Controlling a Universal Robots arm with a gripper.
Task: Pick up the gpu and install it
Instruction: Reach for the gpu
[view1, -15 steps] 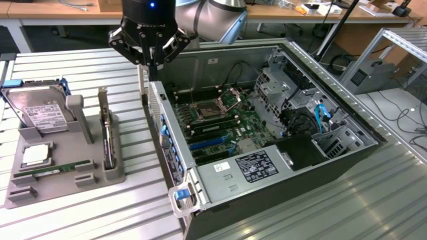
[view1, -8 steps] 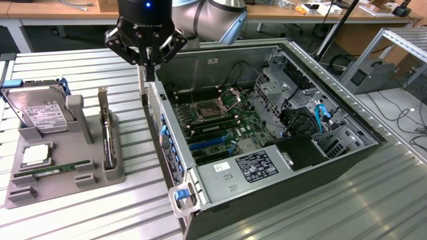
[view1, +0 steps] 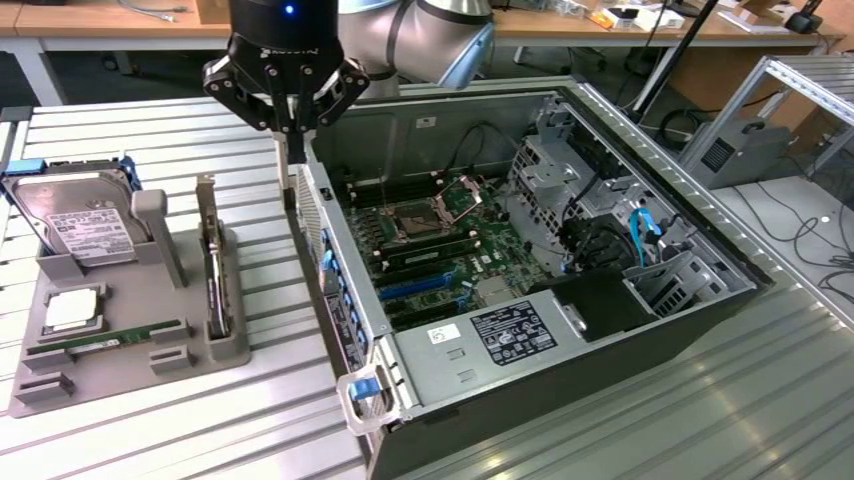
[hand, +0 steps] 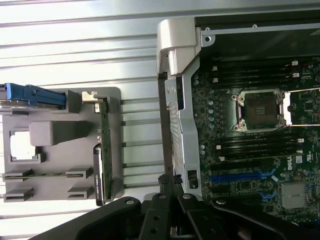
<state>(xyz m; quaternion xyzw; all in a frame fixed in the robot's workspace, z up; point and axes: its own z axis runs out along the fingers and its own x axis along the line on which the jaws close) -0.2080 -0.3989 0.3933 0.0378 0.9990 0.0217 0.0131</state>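
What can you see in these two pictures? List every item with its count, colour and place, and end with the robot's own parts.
gpu: one, dark with a silver bracket, upright in the tray.
hard drive: one, silver with a white label, standing at the tray's far end.
processor chip: one, silver, flat in a tray pocket.
memory stick: one, green, on edge in the tray.
tray: one, grey, on the table.
computer case: one, black and silver, open, beside the tray.
motherboard: one, green, inside the case.
table: one, silvery slats.
arm: one, silver-grey.
gripper: one, black, jaws shut and empty, over the case wall nearest the tray.
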